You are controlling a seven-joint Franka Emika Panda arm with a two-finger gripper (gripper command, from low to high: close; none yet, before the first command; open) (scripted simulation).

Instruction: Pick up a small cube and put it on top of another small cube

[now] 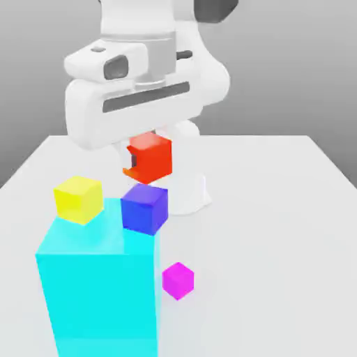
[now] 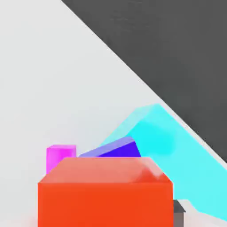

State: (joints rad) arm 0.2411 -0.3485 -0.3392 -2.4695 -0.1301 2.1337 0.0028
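Observation:
The small red-orange cube (image 1: 150,157) hangs just under my white hand, at my gripper (image 1: 148,148). It is right above the dark blue-violet cube (image 1: 144,208), with a thin gap or bare contact between them; I cannot tell which. The blue-violet cube rests on the top of the big cyan block (image 1: 97,293), at its corner on the exterior view's right. In the hand view the red-orange cube (image 2: 104,195) is closest, with the blue-violet cube (image 2: 116,150) and the cyan block (image 2: 177,150) behind it.
A yellow cube (image 1: 79,199) sits on the cyan block's top at the exterior view's left. A small magenta cube (image 1: 178,280) lies on the white table (image 1: 279,230) beside the block. The arm's white base (image 1: 190,192) stands behind the stack.

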